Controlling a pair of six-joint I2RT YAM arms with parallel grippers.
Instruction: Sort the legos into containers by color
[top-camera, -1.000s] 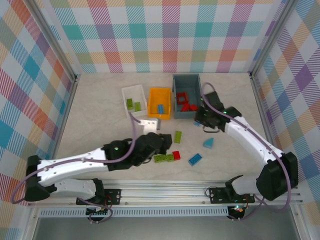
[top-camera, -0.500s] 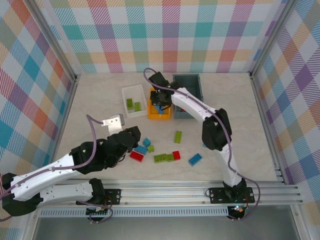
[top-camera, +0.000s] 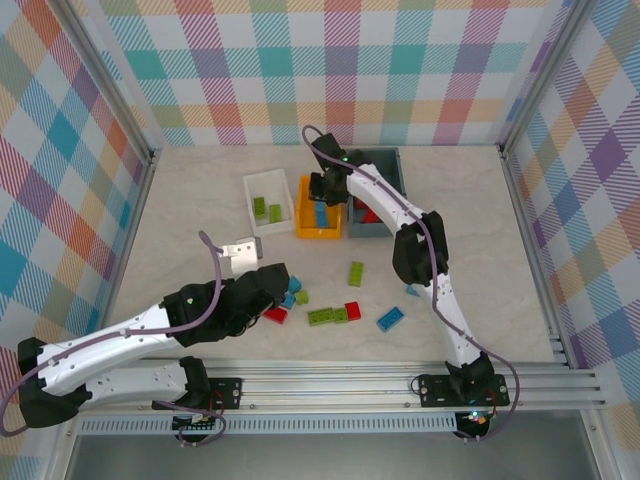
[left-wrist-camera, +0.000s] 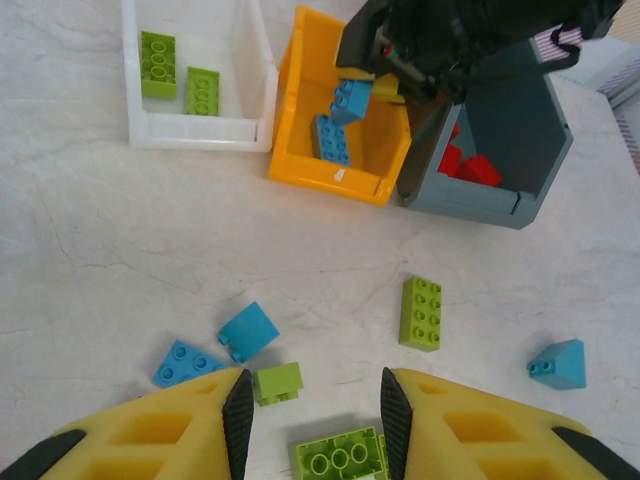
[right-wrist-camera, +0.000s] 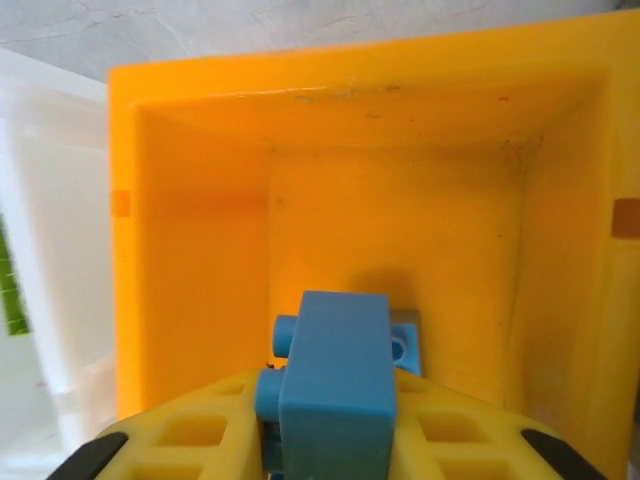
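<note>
My right gripper (top-camera: 325, 190) hovers over the orange container (top-camera: 318, 234), opening around a blue lego (right-wrist-camera: 335, 390) that sits between its yellow fingers. Another blue lego (left-wrist-camera: 333, 138) lies inside that orange container (left-wrist-camera: 330, 180). My left gripper (left-wrist-camera: 310, 400) is open and high over the loose legos, with a small green one (left-wrist-camera: 276, 382) by its left finger and a longer green one (left-wrist-camera: 340, 455) between the jaws, untouched. The white container (left-wrist-camera: 195, 130) holds two green legos (left-wrist-camera: 157, 63). Red legos (left-wrist-camera: 470, 165) lie in the grey container (left-wrist-camera: 500, 205).
Loose on the table are a green brick (left-wrist-camera: 421, 313), a cyan slope (left-wrist-camera: 558, 364), a cyan piece (left-wrist-camera: 248, 331), a blue plate (left-wrist-camera: 183, 362), two red bricks (top-camera: 352, 310) (top-camera: 275, 313) and a blue brick (top-camera: 390, 319). Metal frame posts bound both sides.
The right gripper swung from beside the grey container to over the orange one, carrying the blue lego. The left gripper drew back to the left, then settled over the loose legos.
</note>
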